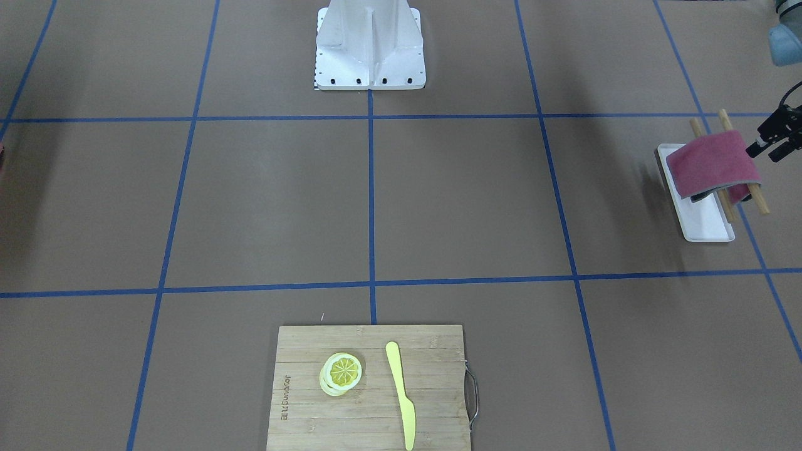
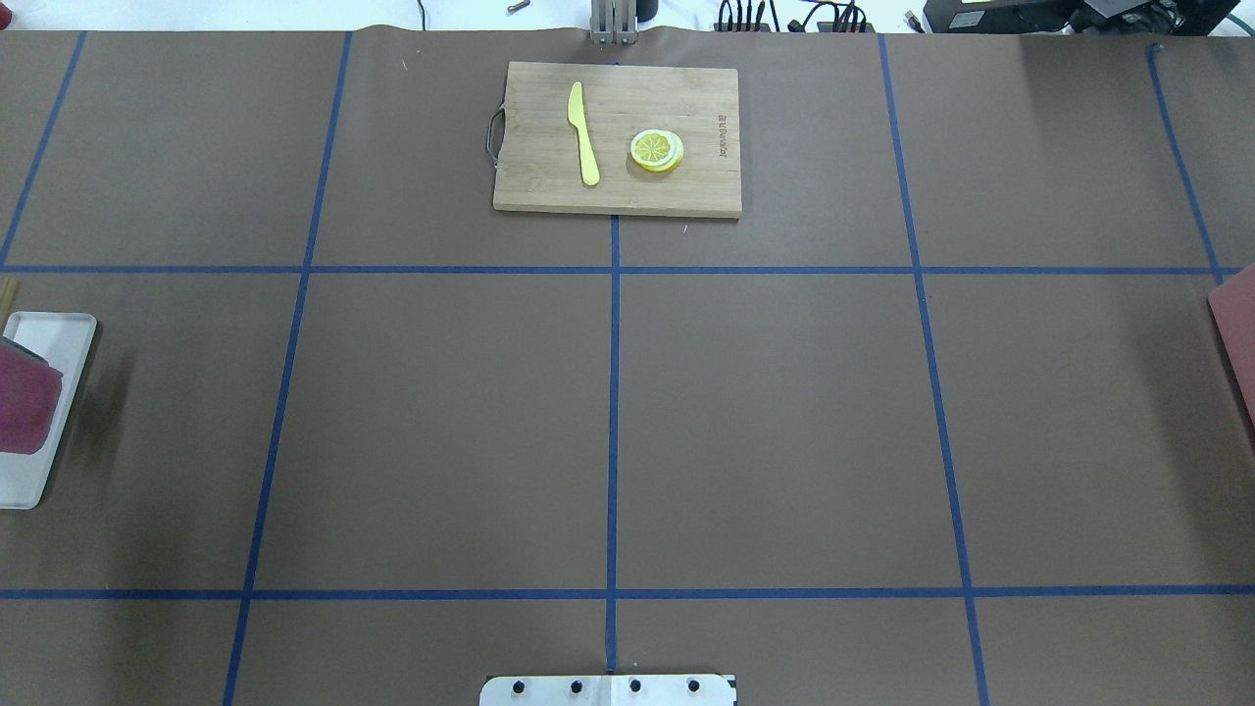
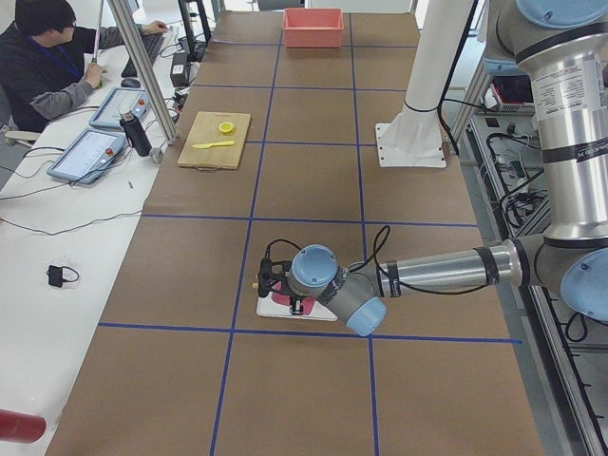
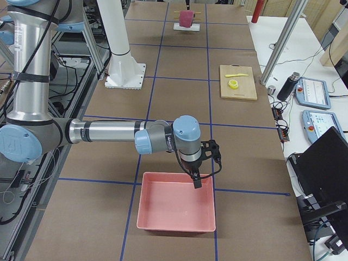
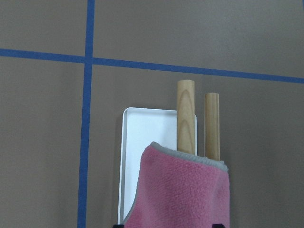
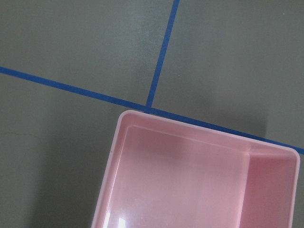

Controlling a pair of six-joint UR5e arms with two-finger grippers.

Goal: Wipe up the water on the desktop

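Observation:
The brown desktop [image 1: 463, 200] is divided by blue tape lines; I see no water on it in any view. A pink cloth [image 1: 711, 166] hangs over two wooden rods [image 5: 186, 116] above a white tray [image 1: 705, 222] at the robot's left end. My left gripper [image 1: 769, 149] is just beside the cloth. In the left wrist view its open fingertips barely show at the bottom edge, either side of the cloth [image 5: 183, 190]. My right gripper [image 4: 197, 182] hovers over a pink bin [image 4: 176, 209]. It is open.
A bamboo cutting board [image 1: 369, 388] with a yellow knife [image 1: 401, 391] and lemon slices [image 1: 343, 373] lies at the far edge from the robot. The white robot base [image 1: 369, 47] stands at the near middle. An operator [image 3: 43, 57] sits beside the table.

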